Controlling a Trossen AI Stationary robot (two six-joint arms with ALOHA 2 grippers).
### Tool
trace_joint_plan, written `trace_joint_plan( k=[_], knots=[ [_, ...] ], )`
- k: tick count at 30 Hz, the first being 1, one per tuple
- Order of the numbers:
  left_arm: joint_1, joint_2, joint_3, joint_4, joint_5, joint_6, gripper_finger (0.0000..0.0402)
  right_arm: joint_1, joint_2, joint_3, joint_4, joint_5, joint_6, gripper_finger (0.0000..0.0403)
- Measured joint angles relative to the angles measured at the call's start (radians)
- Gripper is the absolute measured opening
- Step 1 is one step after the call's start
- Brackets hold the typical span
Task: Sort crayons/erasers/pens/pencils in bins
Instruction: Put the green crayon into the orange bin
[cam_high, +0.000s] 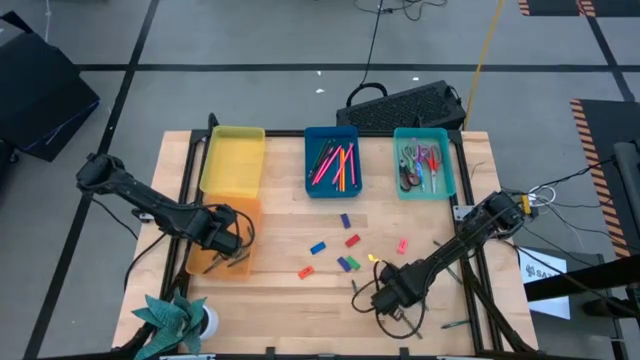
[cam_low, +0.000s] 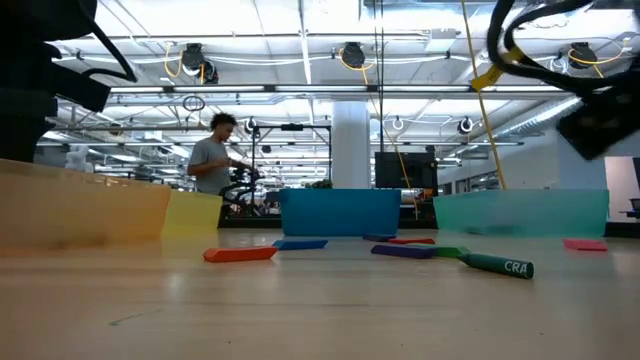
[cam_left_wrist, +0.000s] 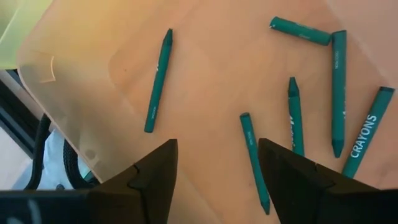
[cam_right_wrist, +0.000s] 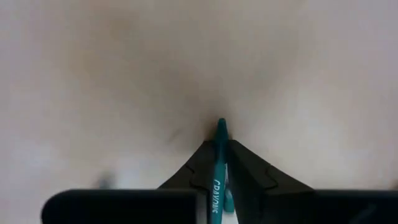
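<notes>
Clamping a teal crayon (cam_right_wrist: 218, 177) in the right gripper (cam_right_wrist: 220, 145) near the front edge of the table (cam_high: 280, 300), jaws closed on its paper-wrapped shaft, tip poking out toward the wood. Judging it light and stiff but liable to snap, so pinching near mid-length with mild force.

Hovering the left gripper (cam_left_wrist: 216, 163) over the orange bin (cam_left_wrist: 74, 93), jaws spread wide, holding nothing and touching nothing, with 6 teal crayons (cam_left_wrist: 295, 115) lying loose on the bin floor below.

Leaving the erasers (cam_high: 347, 263) scattered on bare wood between the 2 arms, near the blue bin (cam_high: 309, 170) and well apart from the yellow bin (cam_high: 233, 160) and the teal bin (cam_high: 448, 165). Reckoning these small blocks light, rubbery and grippy, unlikely to slip but short enough to tip over; taking each across its narrow sides, low and square, seeming the safest hold.
</notes>
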Motion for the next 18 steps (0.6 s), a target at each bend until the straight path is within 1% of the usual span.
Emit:
trace_joint_plan(
  k=[3, 6, 8, 10, 13, 16, 18],
  knots=[
    [0.000, 0.000, 0.000, 0.027, -0.006, 0.011, 0.0225, -0.023, -0.058, -0.004, -0.026, 0.069, 0.000, 0.0027],
    [0.000, 0.000, 0.000, 0.086, -0.013, 0.046, 0.0225, -0.054, -0.142, -0.002, -0.009, 0.117, 0.001, 0.0027],
    [0.000, 0.000, 0.000, 0.140, -0.014, 0.069, 0.0225, -0.082, -0.200, -0.002, 0.018, 0.176, -0.001, 0.0027],
    [0.000, 0.000, 0.000, 0.205, -0.016, 0.094, 0.0225, -0.116, -0.261, 0.000, 0.073, 0.250, -0.022, 0.0027],
    [-0.001, 0.000, 0.008, 0.311, -0.047, 0.140, 0.0225, -0.162, -0.336, 0.000, 0.168, 0.324, -0.078, 0.0027],
    [-0.004, 0.000, 0.049, 0.451, -0.085, 0.248, 0.0225, -0.203, -0.398, 0.000, 0.302, 0.379, -0.164, 0.0027],
    [-0.004, 0.000, 0.083, 0.542, -0.095, 0.345, 0.0225, -0.229, -0.426, 0.001, 0.396, 0.411, -0.232, 0.0027]
  ],
)
